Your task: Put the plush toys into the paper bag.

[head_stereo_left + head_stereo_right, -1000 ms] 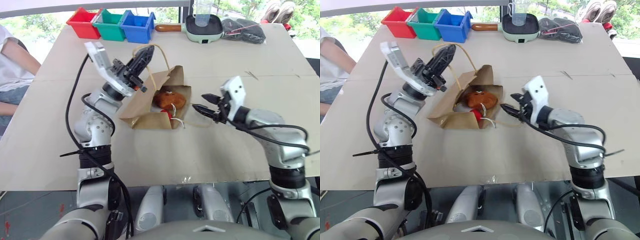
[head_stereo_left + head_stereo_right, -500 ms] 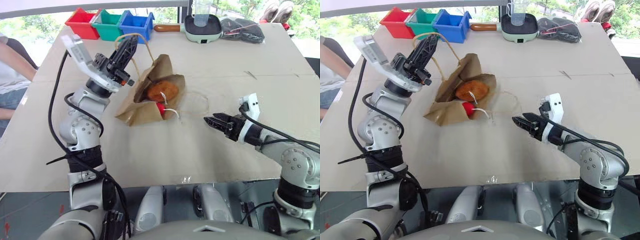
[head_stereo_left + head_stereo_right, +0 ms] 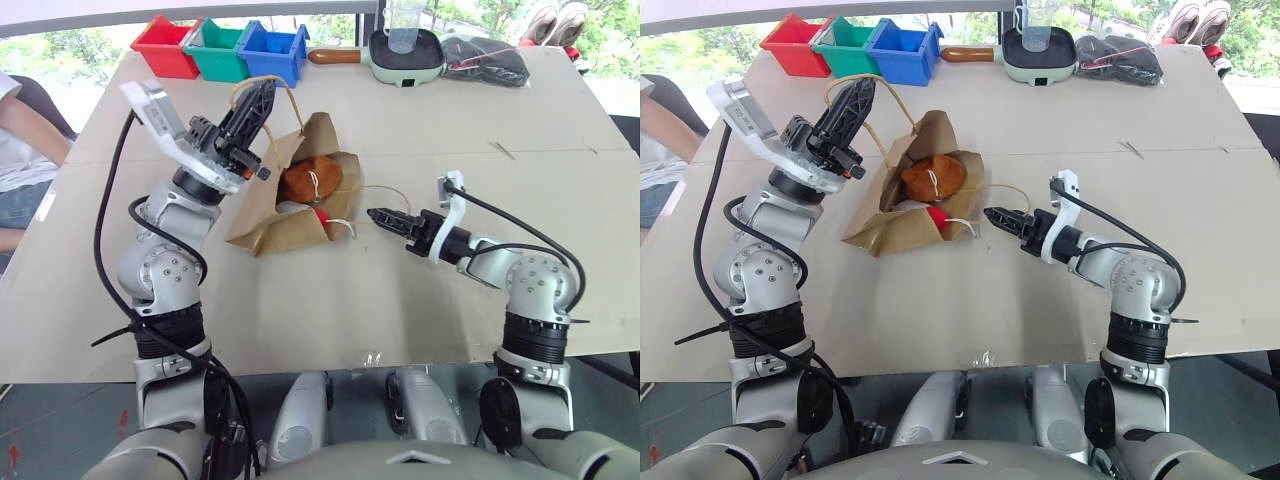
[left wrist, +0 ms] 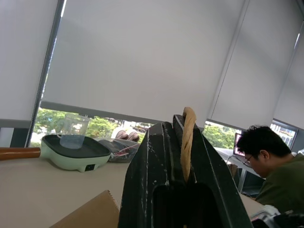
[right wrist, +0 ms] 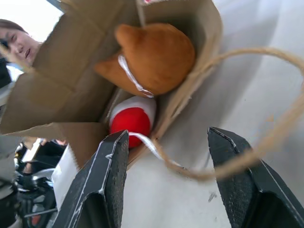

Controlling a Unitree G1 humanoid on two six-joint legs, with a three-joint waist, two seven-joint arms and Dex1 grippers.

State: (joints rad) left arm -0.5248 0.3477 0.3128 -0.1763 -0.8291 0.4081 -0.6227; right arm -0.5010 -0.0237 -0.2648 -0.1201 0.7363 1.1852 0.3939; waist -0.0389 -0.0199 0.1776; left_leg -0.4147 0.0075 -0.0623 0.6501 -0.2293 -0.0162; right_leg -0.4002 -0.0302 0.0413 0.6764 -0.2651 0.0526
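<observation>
My left gripper pinched one bag handle, my right gripper stood open just beside the paper bag mid-table, both plush toys inside its mouth.

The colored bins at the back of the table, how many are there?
3, side by side at the table's far left: red bin, then green bin, then blue bin. None looks hidden.

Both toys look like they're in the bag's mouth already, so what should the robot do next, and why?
Probably grasp the bag's other handle with the open right gripper. The red-tipped toy lies at the paper bag mouth's edge below the brown toy, while the left gripper holds a handle up.
</observation>
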